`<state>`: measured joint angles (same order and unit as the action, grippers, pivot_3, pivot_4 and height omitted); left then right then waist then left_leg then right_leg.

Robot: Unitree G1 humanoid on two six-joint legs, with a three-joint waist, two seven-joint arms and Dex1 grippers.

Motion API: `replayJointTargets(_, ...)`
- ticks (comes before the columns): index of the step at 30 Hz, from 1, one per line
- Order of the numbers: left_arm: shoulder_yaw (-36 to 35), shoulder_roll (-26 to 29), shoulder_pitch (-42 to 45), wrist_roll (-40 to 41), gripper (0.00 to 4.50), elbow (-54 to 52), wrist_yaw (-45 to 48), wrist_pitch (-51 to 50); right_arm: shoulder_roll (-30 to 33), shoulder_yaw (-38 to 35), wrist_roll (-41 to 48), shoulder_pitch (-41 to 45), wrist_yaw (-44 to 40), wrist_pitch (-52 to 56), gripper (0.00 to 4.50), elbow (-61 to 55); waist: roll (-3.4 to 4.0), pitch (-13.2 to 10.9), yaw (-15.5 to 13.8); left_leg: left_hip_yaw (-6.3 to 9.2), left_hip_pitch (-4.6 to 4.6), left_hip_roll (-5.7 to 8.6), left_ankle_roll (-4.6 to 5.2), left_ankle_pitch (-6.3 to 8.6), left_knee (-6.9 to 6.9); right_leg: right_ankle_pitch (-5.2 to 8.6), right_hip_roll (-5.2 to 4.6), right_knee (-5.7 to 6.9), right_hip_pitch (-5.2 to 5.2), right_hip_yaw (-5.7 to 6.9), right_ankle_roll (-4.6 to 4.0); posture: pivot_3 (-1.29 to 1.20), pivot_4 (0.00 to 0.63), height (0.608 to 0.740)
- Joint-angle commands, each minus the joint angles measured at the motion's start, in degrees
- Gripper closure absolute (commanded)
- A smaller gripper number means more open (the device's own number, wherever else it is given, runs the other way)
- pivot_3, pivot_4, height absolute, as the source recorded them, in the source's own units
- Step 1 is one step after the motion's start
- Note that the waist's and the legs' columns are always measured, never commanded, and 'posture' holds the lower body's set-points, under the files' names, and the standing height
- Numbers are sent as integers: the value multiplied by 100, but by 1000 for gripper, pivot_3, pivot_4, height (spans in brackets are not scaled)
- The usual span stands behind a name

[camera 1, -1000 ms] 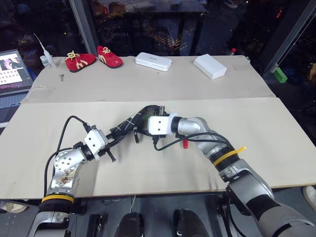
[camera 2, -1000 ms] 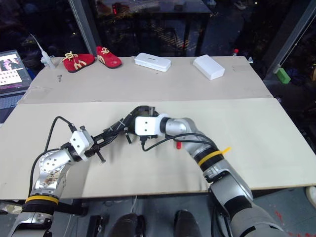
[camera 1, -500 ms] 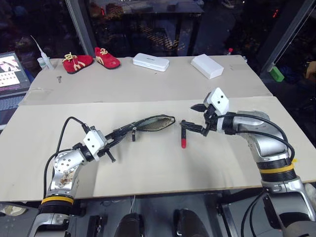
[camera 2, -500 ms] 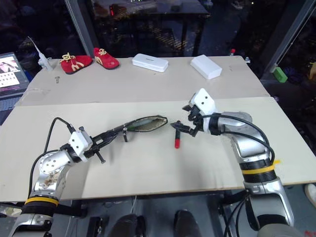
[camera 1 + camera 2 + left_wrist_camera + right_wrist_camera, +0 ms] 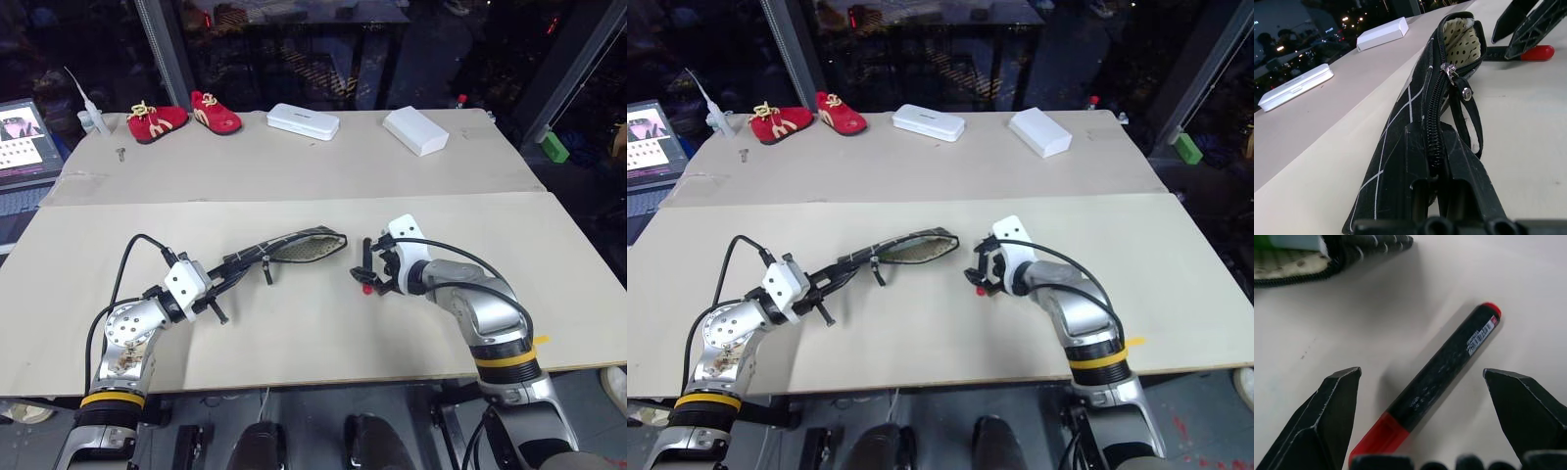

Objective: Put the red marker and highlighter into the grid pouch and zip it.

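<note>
Right gripper [image 5: 1420, 421] jaws spread astride the red marker [image 5: 1435, 387], seemingly untouched.

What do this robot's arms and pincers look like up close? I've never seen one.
Both arms are rounded silver-grey metal segments with a yellow band near the elbow and loose black cables looping outside. Each wrist carries a small white boxy block. The left pincer and right pincer each have two flat black plastic fingers tapering to angular tips, with ribbed, truss-like sides.
</note>
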<state>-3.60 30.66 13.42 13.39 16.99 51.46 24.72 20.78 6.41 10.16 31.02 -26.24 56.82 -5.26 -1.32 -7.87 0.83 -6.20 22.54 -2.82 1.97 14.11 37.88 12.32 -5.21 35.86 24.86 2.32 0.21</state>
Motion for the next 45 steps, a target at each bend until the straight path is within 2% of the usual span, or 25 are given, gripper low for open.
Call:
replayJointTargets(1, -69, 31, 41, 23, 4500, -142, -54, 59, -116, 53, -79, -23, 191, -48, 51, 40, 0, 0, 5, -1, 0, 0, 0, 0, 0, 0, 1, 1, 0, 0, 0, 0, 150, 740)
replayJointTargets(3, -72, 26, 38, 18, 4500, -136, -70, 70, -136, 192, -239, -119, 338, -161, 51, 196, 0, 0, 12, -3, 0, 0, 0, 0, 0, 0, 1, 1, 0, 0, 0, 0, 150, 740)
replayJointTargets(4, -74, 24, 36, 16, 4500, -135, -79, 73, -145, 226, -303, -163, 406, -212, 565, 261, 0, 0, 15, -4, -1, 0, 0, 0, 0, 0, 1, 1, 0, 0, 0, 0, 150, 740)
replayJointTargets(7, -70, 14, 27, 13, 4500, -155, -105, 78, -124, 180, -389, -237, 506, -361, 1359, 444, -1, 1, 15, -4, -6, 0, 0, 0, 0, 0, 0, 0, -6, -1, 0, 0, 150, 740)
replayJointTargets(8, -67, 11, 24, 12, 4500, -162, -113, 78, -124, 139, -393, -249, 530, -399, 1834, 486, -1, 1, 14, -4, -14, 0, 0, 0, 0, 0, 0, 0, -14, -1, 0, 0, 150, 740)
replayJointTargets(12, -61, 9, 11, 15, 4500, -180, -128, 97, -40, 83, -395, -311, 534, -513, 3172, 519, -1, 1, 11, -3, -33, -1, 0, 0, 0, 2, 0, -3, -37, 1, 1, 0, 150, 740)
replayJointTargets(14, -58, 8, 11, 15, 4500, -184, -130, 107, -14, 39, -385, -327, 535, -534, 3779, 487, -2, 1, 4, -1, -33, -1, 0, 0, 0, 2, 0, -4, -39, 1, 2, 0, 150, 740)
replayJointTargets(15, -58, 9, 18, 16, 4500, -175, -125, 114, 2, 30, -388, -324, 531, -545, 3913, 477, -2, 1, 2, 0, -33, -1, 0, 0, 0, 2, 0, -5, -40, 1, 2, 0, 150, 740)
replayJointTargets(20, -42, 4, 80, 18, 4500, -111, -96, 140, 183, 35, -486, -148, 430, -1028, 3911, 368, -2, 1, -8, 4, -32, 0, 0, 0, 0, 2, -1, -6, -41, 1, 2, 0, 150, 740)
replayJointTargets(28, -18, 3, 144, 27, 4500, -15, -36, 155, 1001, -524, -306, 670, -504, -3447, 3911, 139, 5, -7, 20, 2, -8, 3, 1, 0, -1, 1, 4, -8, -8, -5, 5, 0, 150, 740)
replayJointTargets(32, -4, -4, 172, 28, 4500, 33, -4, 167, 1782, 47, -552, 272, -1844, -4773, 3911, -393, 5, -6, 0, -10, -3, -1, 0, 3, -9, 8, 14, -11, -6, 4, 11, 0, 150, 740)
replayJointTargets(35, 3, -16, 202, 28, 4500, 66, 6, 176, 2158, 557, -1195, 118, -2154, -5553, 3911, -265, 4, -6, -1, -13, -1, 0, 1, 5, -7, 10, 4, -12, -7, 2, 14, 0, 150, 740)
replayJointTargets(45, 46, -44, 141, 25, 4500, -59, 10, 154, 1731, 978, -1961, 337, -1945, -6436, 3911, 329, 2, -8, 1, -19, -13, 0, -1, 3, 7, 7, 4, -5, -10, -8, 14, 0, 150, 740)
